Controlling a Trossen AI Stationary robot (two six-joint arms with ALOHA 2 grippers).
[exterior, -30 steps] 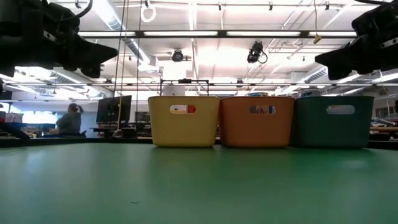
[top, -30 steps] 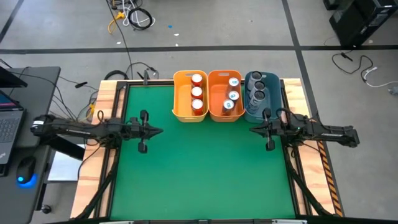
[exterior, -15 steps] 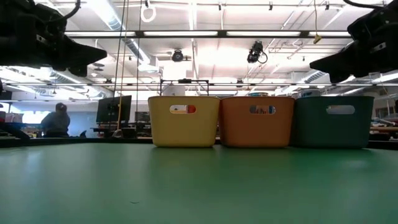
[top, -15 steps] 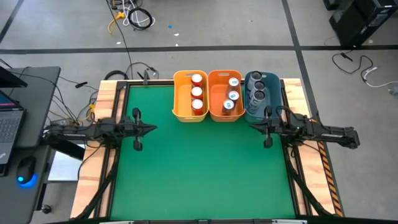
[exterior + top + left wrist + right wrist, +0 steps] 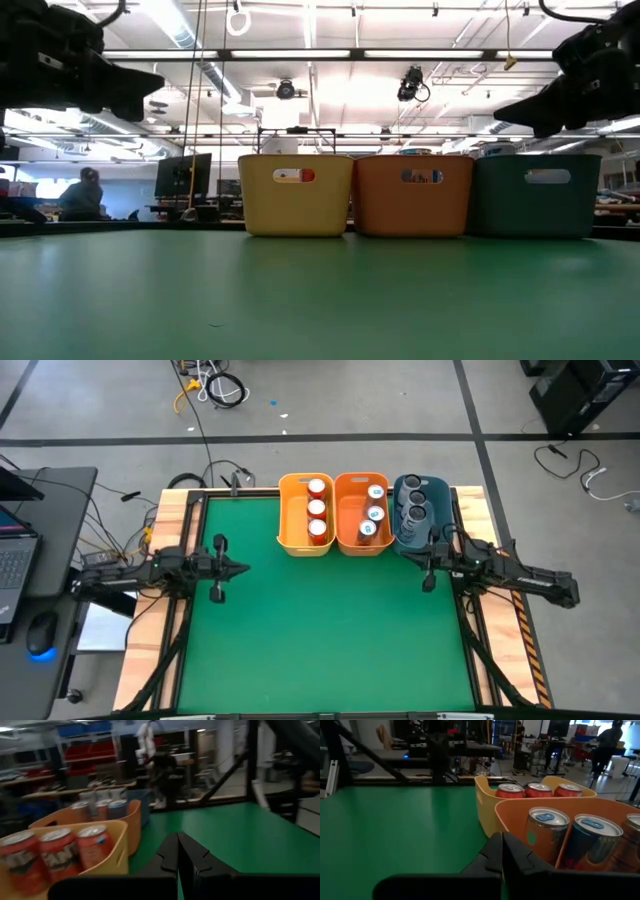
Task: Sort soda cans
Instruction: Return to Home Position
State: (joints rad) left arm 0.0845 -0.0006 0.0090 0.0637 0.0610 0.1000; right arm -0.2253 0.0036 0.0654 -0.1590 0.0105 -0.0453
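Three bins stand in a row at the table's far edge. The yellow bin (image 5: 288, 525) holds three red soda cans (image 5: 317, 510), upright. In the orange bin (image 5: 345, 530) are three white-and-blue cans (image 5: 374, 512), and in the blue bin (image 5: 400, 542) are dark cans (image 5: 415, 505). My left gripper (image 5: 245, 569) hovers shut at the table's left edge, level and pointing toward the right. My right gripper (image 5: 408, 564) hovers shut at the right edge, just in front of the blue bin, pointing left. Neither holds anything.
The green table top (image 5: 320, 630) lies bare between the two arms and toward the near edge. A laptop and mouse (image 5: 40, 650) sit off the table's left side. A person (image 5: 80, 195) sits far off in the room behind.
My left gripper has drawn back toward the table's left edge, still level and shut. My right arm has swung slightly, bringing its shut gripper a little nearer the blue bin. Cans and bins have kept still.
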